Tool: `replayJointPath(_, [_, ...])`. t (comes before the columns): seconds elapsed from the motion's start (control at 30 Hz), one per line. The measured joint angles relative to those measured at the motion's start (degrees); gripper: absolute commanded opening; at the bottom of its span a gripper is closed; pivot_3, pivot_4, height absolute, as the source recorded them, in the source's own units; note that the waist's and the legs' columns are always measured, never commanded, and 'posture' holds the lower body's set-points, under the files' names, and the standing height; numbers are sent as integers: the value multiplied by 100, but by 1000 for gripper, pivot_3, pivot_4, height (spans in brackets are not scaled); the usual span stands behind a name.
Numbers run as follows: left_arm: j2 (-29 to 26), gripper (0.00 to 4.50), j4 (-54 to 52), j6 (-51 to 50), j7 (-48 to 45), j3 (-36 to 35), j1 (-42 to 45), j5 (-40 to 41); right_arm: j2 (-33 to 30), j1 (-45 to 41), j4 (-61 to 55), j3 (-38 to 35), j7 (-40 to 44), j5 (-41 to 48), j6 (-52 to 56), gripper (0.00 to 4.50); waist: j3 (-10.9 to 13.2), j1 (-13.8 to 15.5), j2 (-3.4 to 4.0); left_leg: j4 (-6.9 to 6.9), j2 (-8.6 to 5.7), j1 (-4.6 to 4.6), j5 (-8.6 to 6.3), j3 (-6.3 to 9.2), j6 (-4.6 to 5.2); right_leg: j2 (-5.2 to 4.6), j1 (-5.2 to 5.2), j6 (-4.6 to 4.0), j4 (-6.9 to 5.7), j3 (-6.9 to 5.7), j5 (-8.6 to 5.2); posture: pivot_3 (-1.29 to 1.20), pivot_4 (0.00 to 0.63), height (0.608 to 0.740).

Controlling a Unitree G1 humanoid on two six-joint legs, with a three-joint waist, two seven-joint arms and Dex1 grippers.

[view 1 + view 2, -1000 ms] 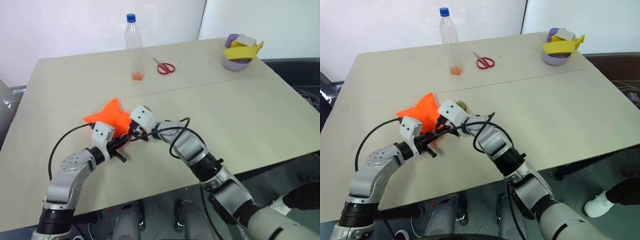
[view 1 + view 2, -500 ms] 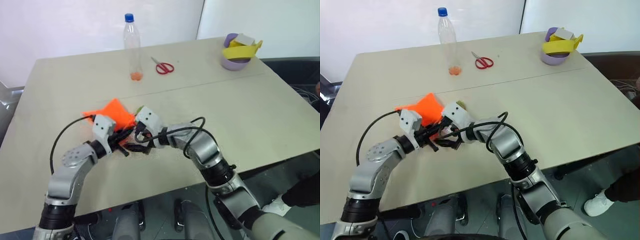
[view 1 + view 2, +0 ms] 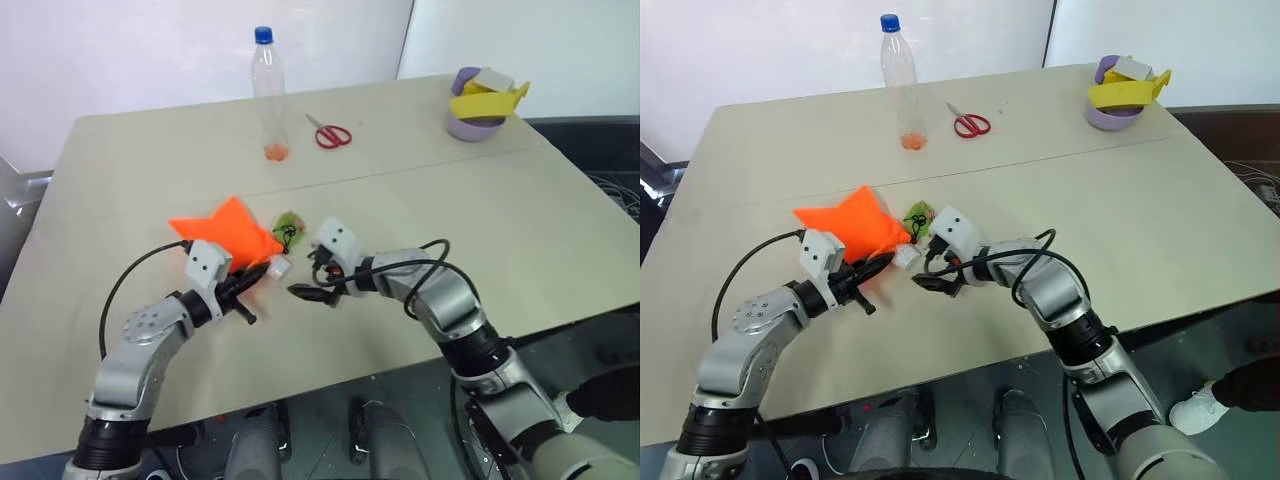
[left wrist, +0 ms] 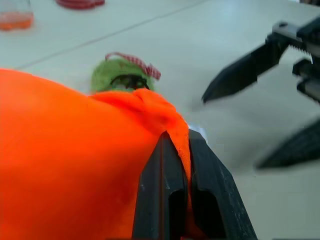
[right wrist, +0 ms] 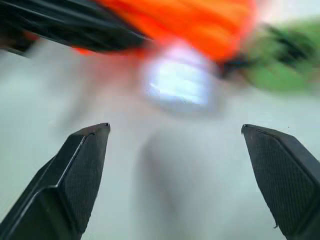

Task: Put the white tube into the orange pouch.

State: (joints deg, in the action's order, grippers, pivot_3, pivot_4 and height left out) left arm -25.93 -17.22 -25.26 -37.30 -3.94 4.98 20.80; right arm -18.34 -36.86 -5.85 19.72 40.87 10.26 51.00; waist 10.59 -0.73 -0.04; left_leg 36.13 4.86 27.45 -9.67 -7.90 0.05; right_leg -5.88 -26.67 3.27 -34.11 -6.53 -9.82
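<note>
While your left pincer is pinching the rim fabric of the orange pouch, its two black fingers pressed together on a fold of it, the white tube is sitting mostly inside, with just its white cap end poking out of the mouth beside that pincer. You are looking at the late part of the insertion step: to my eye the tube is in but not fully seated.

Your right pincer is standing spread wide and holding nothing, just beside the pouch mouth, over the bare counter. Its arm is reaching in from the right, pointing leftward and slightly down toward the cap. Your left arm is lying low over the counter, forearm angled toward the pouch, pincer roughly level.

The next move, as I judge it, is calling for a nudge on the cap end to push it past the rim, while your left side is holding the mouth steady. The green round tag and its cord are lying just behind the opening, so you are risking snagging them.
</note>
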Motion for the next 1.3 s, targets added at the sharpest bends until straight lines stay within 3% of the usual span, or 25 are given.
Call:
replayJointPath(0.17, [-100, 0, 52, 212, -38, -28, -127, -16, -66, -79, 286, -538, -105, 67, -261, 4425, 0, -5, 0, -1, 1, 0, 0, 1, 0, 2, -3, 0, -1, -1, 0, 0, 150, 740])
replayJointPath(0.43, [-41, 0, 122, 244, 30, -54, 11, 37, -71, 197, 544, 110, -84, -420, -1303, 4425, 0, -5, 0, 1, 0, 0, 0, 1, 0, 2, -2, 1, 0, 0, 0, 0, 150, 740])
replayJointPath(0.5, [-30, 0, 121, 244, 37, -57, 22, 70, 19, 227, 572, 127, -127, -435, -1350, 3886, 0, -4, 0, 2, 0, 0, 0, 1, 0, 2, -2, 0, -1, 0, 0, 0, 150, 740])
replayJointPath(0.57, [-25, 0, 121, 243, 48, -69, 32, 109, 93, 229, 570, 123, -151, -434, -1356, 3069, 0, -4, 0, 3, 1, 0, 0, 1, 0, 2, -1, 1, -2, 0, 1, 0, 150, 740])
replayJointPath(0.7, [-22, 0, 121, 243, 70, -85, 32, 113, 123, 319, 513, 75, -137, -387, -1315, 863, 0, 7, 0, 4, 1, 0, 0, 2, 0, 2, 0, 0, -3, -1, 1, 0, 150, 740])
replayJointPath(0.77, [-20, 0, 121, 243, 70, -84, 36, 114, 162, 356, 486, 82, -152, -385, -1281, 10, 0, 1, 0, 4, 1, 0, 0, 2, 0, 2, 0, 0, -3, -1, 1, 0, 150, 740])
replayJointPath(1.1, [-1, 0, 121, 233, 74, -83, 41, 118, 104, 356, 264, 126, 1, -310, -1149, 10, 0, 1, 0, 4, 1, -1, 0, 2, 0, 2, 0, 0, -2, -1, 1, 0, 150, 740])
replayJointPath(1.3, [23, 0, 121, 211, 69, -77, 101, 123, 513, 327, 442, 341, -168, -405, -1277, 10, 0, -7, 0, 2, 1, -1, 0, 2, 0, 4, -1, -1, -5, -1, 1, 0, 150, 740])
